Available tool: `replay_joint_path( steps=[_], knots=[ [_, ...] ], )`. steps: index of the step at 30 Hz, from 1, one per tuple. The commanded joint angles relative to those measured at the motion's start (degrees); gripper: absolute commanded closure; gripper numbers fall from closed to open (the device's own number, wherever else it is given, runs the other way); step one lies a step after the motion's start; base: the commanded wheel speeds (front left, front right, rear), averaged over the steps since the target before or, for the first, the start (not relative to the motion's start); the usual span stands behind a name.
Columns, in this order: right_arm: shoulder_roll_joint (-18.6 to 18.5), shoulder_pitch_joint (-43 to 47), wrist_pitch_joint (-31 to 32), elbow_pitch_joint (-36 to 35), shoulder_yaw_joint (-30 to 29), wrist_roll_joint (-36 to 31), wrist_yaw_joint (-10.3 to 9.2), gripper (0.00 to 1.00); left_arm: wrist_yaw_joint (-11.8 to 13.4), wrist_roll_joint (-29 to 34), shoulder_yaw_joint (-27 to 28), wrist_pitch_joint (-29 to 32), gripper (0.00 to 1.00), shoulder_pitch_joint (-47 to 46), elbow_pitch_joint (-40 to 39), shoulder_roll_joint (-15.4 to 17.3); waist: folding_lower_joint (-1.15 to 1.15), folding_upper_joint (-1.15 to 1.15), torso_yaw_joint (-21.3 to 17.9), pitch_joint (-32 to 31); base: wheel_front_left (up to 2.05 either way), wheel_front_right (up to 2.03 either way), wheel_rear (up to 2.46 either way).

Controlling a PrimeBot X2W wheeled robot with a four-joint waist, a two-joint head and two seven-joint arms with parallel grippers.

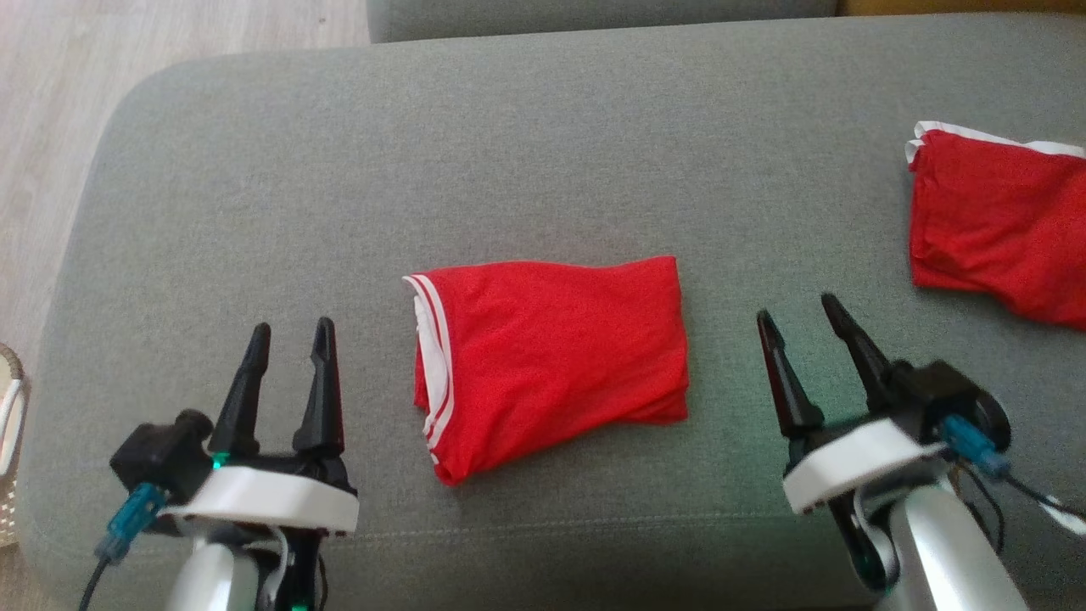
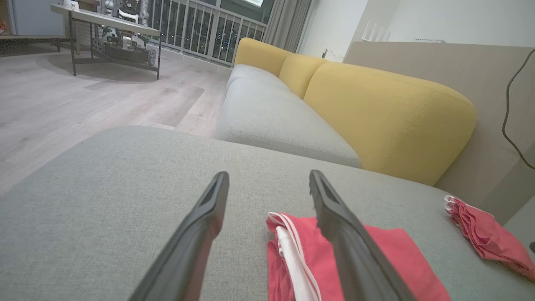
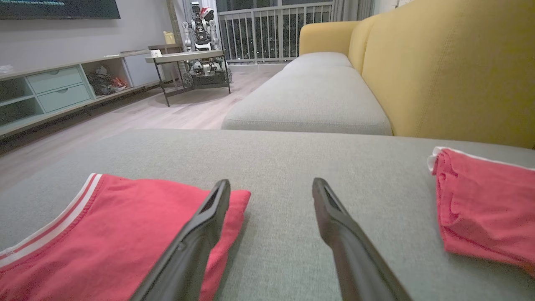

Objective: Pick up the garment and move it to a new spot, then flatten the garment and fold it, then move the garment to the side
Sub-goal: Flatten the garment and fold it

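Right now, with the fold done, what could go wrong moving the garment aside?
1. The folded red garment lies in loose layers between the open left gripper and right gripper; pinching only the top layer could undo the fold.
2. A second red garment lies on the right of the grey cushion; moving that way could pile them together.

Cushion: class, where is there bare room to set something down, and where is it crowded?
The widest bare stretch of cushion lies behind the folded garment, up to the far edge. Another lies between it and the second garment at the right. Crowded: the near edge, where left gripper and right gripper flank the folded garment.
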Motion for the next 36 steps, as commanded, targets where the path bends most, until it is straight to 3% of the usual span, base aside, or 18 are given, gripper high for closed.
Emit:
replay_joint_path(
  steps=[1,8,9,10,21,31,36],
  knots=[
    [0.38,-0.18,-0.51,-2.55,1.07,0.55,-0.01,0.0,0.22,0.05,1.48,-0.69,0.0,-0.91,-2.14,0.4,0.0,0.0,-0.05,0.13,0.0,0.0,0.0],
    [0.38,-0.66,-0.52,-3.83,2.38,2.12,-0.01,0.0,0.11,0.11,0.91,-0.69,0.0,-1.59,-2.4,0.4,0.0,0.0,0.64,1.63,0.0,0.0,0.0],
    [0.38,-1.13,-0.52,-3.61,2.97,2.31,-0.01,0.58,0.06,0.13,0.78,-0.69,0.0,-1.82,-2.41,0.4,0.0,0.0,0.93,2.0,0.0,0.0,0.0],
    [0.38,-1.7,-0.52,-3.34,3.61,2.14,-0.01,1.0,0.01,0.16,0.66,-0.69,0.0,-2.03,-2.42,0.4,0.0,0.0,1.27,2.41,0.0,0.0,0.0],
    [0.38,-7.26,-0.53,4.29,8.24,3.27,-0.01,1.0,-0.54,0.3,-0.81,-0.69,0.0,-3.76,-1.48,0.4,0.0,0.0,6.05,6.22,0.0,0.0,0.0],
    [0.38,-9.77,-0.53,17.28,5.16,3.8,-0.01,1.0,-0.86,0.16,-1.3,-0.69,0.0,-5.1,-1.12,0.4,0.0,0.0,10.03,7.58,0.0,0.0,0.0],
    [0.38,-10.68,-0.53,15.1,6.99,5.94,-0.01,1.0,-0.93,0.0,-1.62,-0.69,0.0,-5.2,-0.98,0.4,0.0,0.0,11.11,7.12,0.0,0.0,0.0]
  ],
)
